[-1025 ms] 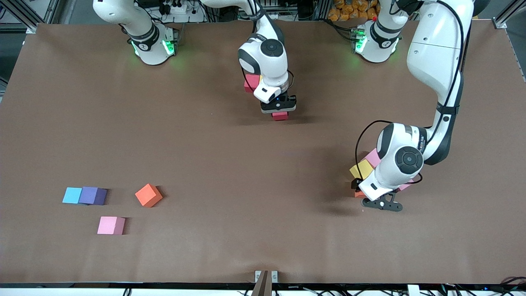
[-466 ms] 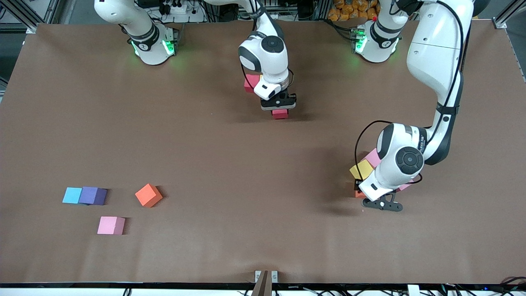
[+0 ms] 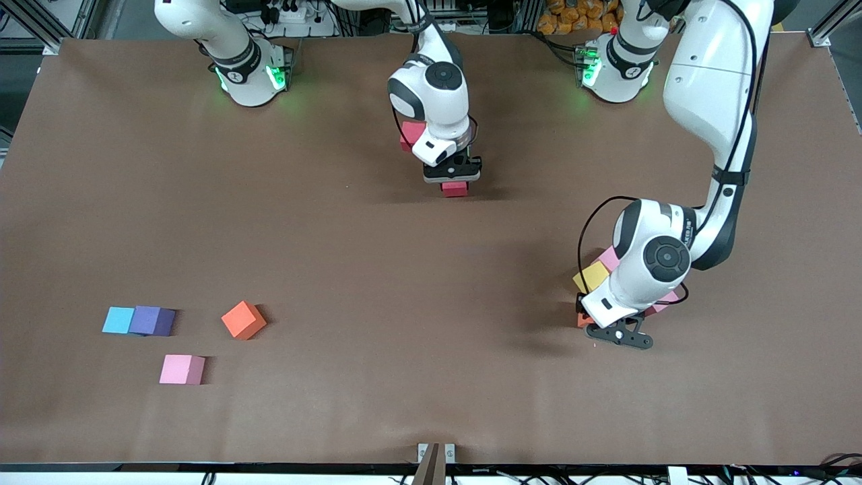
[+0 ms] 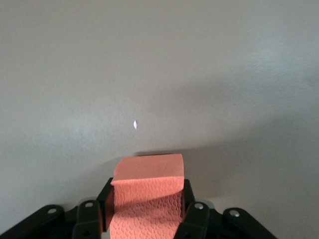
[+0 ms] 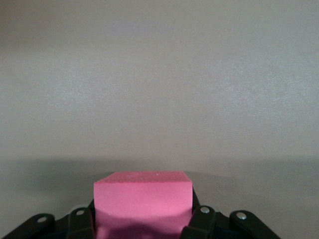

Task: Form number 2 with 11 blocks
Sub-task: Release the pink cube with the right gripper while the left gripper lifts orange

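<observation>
We see the left hand (image 4: 144,211) low over the table (image 3: 404,303), clenched on an orange block (image 4: 145,199); a yellow block (image 3: 592,276) and a pink block (image 3: 609,257) sit just beside it. The right hand (image 5: 143,219) grasps a red block (image 3: 455,189), with another red block (image 3: 409,135) near it. Well apart from both hands lie light blue (image 3: 118,320), purple (image 3: 153,321), orange (image 3: 243,319) and pink (image 3: 182,369) blocks.

A broad desk (image 3: 350,269) under a matte brown cover fills the view, evenly lit, with soft shadows pooling on it. Along its upper edge run aluminium frame rails (image 3: 40,20), tangled cables (image 3: 289,13) and a heap of orange-yellow items (image 3: 572,13).
</observation>
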Controlling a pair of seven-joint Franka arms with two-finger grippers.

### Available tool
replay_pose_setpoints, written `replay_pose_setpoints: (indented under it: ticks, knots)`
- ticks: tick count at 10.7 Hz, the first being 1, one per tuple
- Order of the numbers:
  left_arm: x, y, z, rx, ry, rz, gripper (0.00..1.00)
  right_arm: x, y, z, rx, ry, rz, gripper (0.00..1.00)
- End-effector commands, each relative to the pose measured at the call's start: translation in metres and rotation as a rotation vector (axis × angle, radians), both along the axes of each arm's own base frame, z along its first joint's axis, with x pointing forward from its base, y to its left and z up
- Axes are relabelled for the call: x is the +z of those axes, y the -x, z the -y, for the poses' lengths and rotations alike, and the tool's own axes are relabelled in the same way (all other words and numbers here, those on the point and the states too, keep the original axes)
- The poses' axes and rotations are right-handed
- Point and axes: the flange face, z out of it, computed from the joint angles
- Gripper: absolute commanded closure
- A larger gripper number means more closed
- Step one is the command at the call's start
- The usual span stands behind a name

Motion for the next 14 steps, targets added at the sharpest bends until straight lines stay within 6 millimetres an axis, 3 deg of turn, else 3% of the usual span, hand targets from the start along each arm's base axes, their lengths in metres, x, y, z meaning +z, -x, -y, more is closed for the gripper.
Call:
replay_pose_setpoints:
  ticks: [1, 7, 9, 14]
  knots:
    - [0.035, 0.000, -0.001, -0.133, -0.023, 0.042, 0.63, -0.001, 0.005, 0.001, -0.030, -0.008, 0.017, 1.00]
    - [0.073, 0.007, 0.027, -0.384, -0.026, 0.085, 0.64, -0.008, 0.006, 0.001, -0.031, -0.009, 0.029, 1.00]
    - [0.088, 0.021, 0.054, -0.400, -0.002, 0.060, 0.66, -0.009, 0.006, 0.001, -0.039, -0.010, 0.029, 1.00]
    - [0.110, 0.033, 0.063, -0.429, -0.004, 0.034, 0.64, -0.009, 0.010, -0.003, -0.055, -0.016, 0.027, 1.00]
